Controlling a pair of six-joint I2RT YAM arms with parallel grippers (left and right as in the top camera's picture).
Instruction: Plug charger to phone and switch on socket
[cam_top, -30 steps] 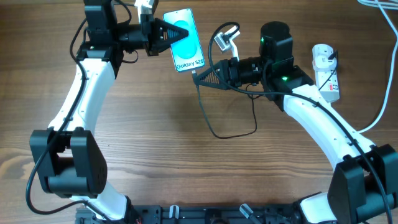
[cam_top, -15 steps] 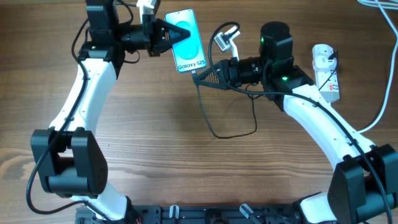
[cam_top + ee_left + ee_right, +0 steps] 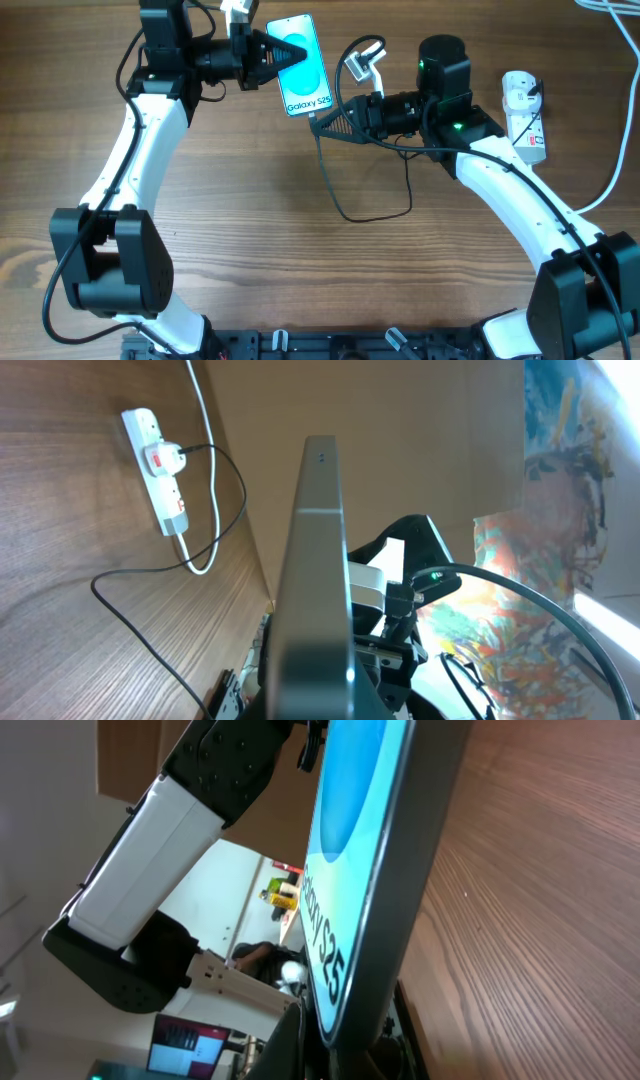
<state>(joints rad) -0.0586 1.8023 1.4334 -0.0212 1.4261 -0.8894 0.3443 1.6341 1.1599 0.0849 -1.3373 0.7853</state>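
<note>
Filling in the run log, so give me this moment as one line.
left gripper: grips phone at side edge | right gripper: holds charger tip at phone's lower end | socket: clear of both grippers

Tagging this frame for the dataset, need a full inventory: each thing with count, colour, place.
flat rectangular smartphone with teal-blue screen: 1, teal-blue, top centre, held by its edge
thin black charger cable: 1, black, loops across table centre
small white power strip with red marks: 1, white, right side, a plug in it
thick white cord: 1, white, far right
wooden table: 1, brown
left gripper: 1, black, shut on the smartphone
right gripper: 1, black, at the smartphone's lower end, gripping the cable's free end
</note>
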